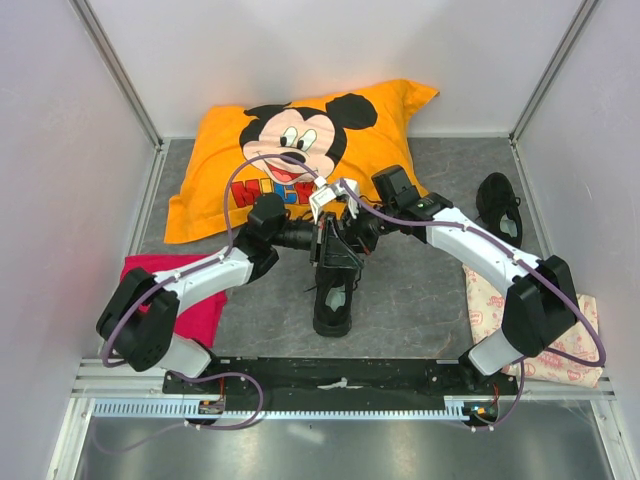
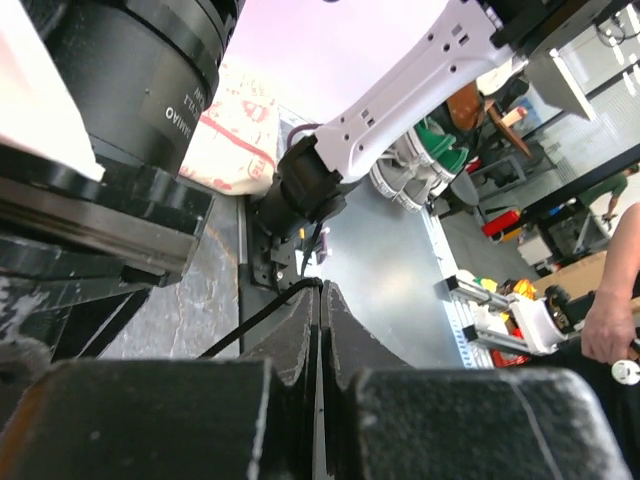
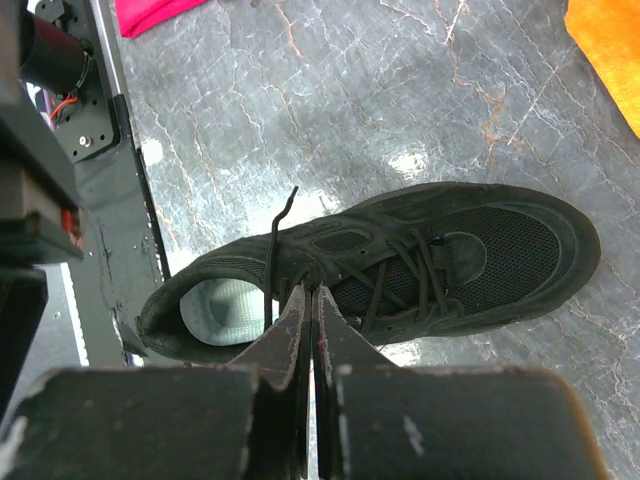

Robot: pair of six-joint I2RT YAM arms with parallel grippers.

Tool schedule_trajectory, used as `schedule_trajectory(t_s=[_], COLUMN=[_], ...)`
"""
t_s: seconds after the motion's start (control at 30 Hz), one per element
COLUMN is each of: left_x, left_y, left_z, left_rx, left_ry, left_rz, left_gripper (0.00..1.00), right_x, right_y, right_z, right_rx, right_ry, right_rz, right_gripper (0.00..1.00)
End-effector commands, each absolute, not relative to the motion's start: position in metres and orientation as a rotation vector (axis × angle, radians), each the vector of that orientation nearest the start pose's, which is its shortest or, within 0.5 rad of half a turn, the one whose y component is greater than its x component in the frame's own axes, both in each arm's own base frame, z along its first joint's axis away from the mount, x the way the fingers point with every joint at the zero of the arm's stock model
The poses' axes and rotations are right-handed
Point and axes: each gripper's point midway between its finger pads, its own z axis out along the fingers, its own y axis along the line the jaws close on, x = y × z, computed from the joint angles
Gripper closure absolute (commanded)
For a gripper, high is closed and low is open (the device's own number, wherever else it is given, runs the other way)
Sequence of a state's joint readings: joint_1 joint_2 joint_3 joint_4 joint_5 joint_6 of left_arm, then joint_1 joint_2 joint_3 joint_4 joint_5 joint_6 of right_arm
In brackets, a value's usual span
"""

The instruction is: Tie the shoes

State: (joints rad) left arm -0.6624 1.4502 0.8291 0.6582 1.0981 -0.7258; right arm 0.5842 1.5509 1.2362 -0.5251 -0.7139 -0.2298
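One thin lace (image 2: 255, 322) is pinched in the left pincer (image 2: 320, 300), while the right pincer (image 3: 312, 297), pressed together, overhangs a mesh-toed shoe (image 3: 490, 250).

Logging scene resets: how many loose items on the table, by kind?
Black sneakers: 2
Orange Mickey Mouse pillow: 1
Red cloth: 1
Pale patterned cloth: 1
Total: 5
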Motion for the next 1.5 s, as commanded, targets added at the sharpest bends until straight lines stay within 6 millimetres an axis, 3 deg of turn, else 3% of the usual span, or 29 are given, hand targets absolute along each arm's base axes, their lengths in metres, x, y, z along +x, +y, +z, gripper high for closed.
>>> schedule_trajectory(t_s=[0.0,0.2,0.3,0.47,0.6,0.63,0.67,0.77,0.83,0.93,0.97,1.07,1.23,1.33,1.47], left_x=[0.177,0.177,0.173,0.169,0.171,0.169,0.169,0.165,0.163,0.156,0.153,0.151,0.194,0.219,0.234], left_y=[-0.359,-0.364,-0.362,-0.361,-0.347,-0.343,-0.338,-0.325,-0.319,-0.305,-0.3,-0.278,-0.248,-0.248,-0.258], left_z=[0.289,0.297,0.277,0.26,0.211,0.209,0.187,0.161,0.155,0.156,0.168,0.167,0.19,0.195,0.207], left_rx=[0.916,0.875,0.866,0.846,0.84,0.848,0.82,0.917,1.011,1.106,1.128,1.168,1.097,1.096,1.19], left_ry=[1.544,1.511,1.544,1.57,1.679,1.679,1.809,1.876,1.855,1.84,1.783,1.759,1.655,1.627,1.509], left_rz=[-1.885,-1.902,-1.898,-1.884,-1.791,-1.756,-1.71,-1.561,-1.484,-1.399,-1.369,-1.254,-0.95,-0.887,-0.861], left_gripper=[0.98,0.99,0.99,0.98,0.84,0.74,0.68,0.61,0.57,0.53,0.53,0.52,0.57,0.57,0.53], right_x=[0.262,0.263,0.263,0.263,0.262,0.261,0.261,0.256,0.254,0.253,0.253,0.251,0.248,0.245,0.243], right_y=[0.306,0.306,0.305,0.305,0.305,0.304,0.304,0.305,0.306,0.307,0.307,0.309,0.312,0.316,0.319], right_z=[0.2,0.199,0.198,0.201,0.202,0.204,0.204,0.206,0.205,0.204,0.204,0.205,0.205,0.205,0.205], right_rx=[-1.227,-1.216,-1.215,-1.208,-1.208,-1.207,-1.206,-1.211,-1.216,-1.228,-1.23,-1.239,-1.261,-1.279,-1.289], right_ry=[1.927,1.942,1.946,1.948,1.942,1.938,1.938,1.931,1.925,1.913,1.913,1.9,1.872,1.858,1.853], right_rz=[1.04,1.044,1.044,1.046,1.048,1.048,1.053,1.077,1.093,1.102,1.106,1.113,1.127,1.13,1.141], right_gripper=[1.0,1.0,1.0,1.0,1.0,1.0,1.0,1.0,1.0,1.0,1.0,1.0,1.0,1.0,1.0])
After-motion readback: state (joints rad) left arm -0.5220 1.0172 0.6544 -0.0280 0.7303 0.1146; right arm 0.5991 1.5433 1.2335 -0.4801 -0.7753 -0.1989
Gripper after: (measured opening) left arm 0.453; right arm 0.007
